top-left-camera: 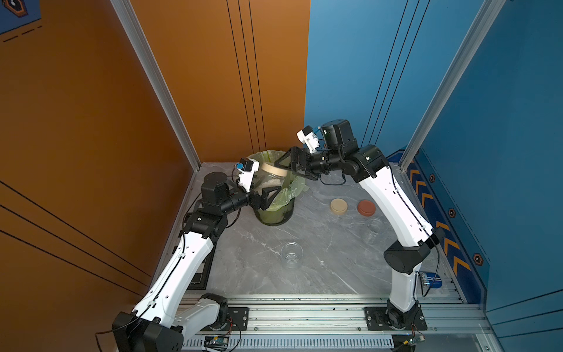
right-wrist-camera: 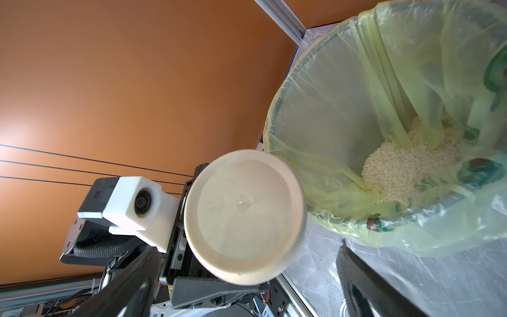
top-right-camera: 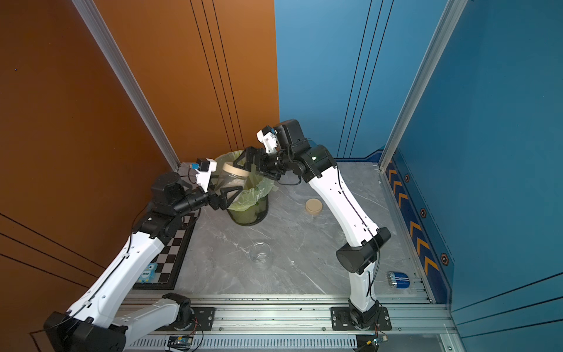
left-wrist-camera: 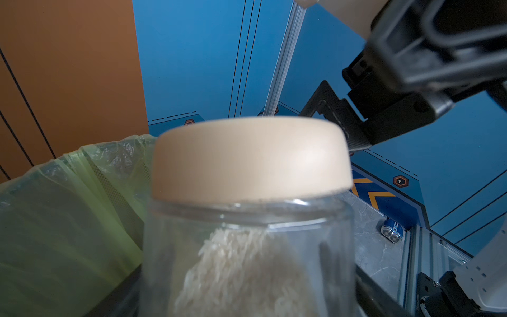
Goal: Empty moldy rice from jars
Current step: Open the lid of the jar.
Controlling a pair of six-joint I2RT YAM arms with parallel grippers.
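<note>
One of the jars (top-left-camera: 272,183), clear with a beige lid (top-left-camera: 274,170), hangs tilted over the bin's near rim, and my left gripper (top-left-camera: 267,190) is shut on its body. The left wrist view shows moldy rice (left-wrist-camera: 241,269) heaped inside that jar (left-wrist-camera: 337,247) under the lid (left-wrist-camera: 251,159). My right gripper (top-left-camera: 285,167) is open, its fingers (right-wrist-camera: 365,282) standing wide on either side of the lid (right-wrist-camera: 244,216) without touching it. Two more jars (top-left-camera: 291,253) (top-left-camera: 375,226) stand without lids and with nothing inside on the table.
A dark mesh bin (top-left-camera: 274,215) lined with a green bag (right-wrist-camera: 343,82) holds a pile of rice (right-wrist-camera: 411,167). A beige lid (top-left-camera: 338,206) and a reddish-brown lid (top-left-camera: 366,207) lie on the table. A checkerboard (top-right-camera: 173,253) lies at the left, a blue object (top-right-camera: 398,279) at the right.
</note>
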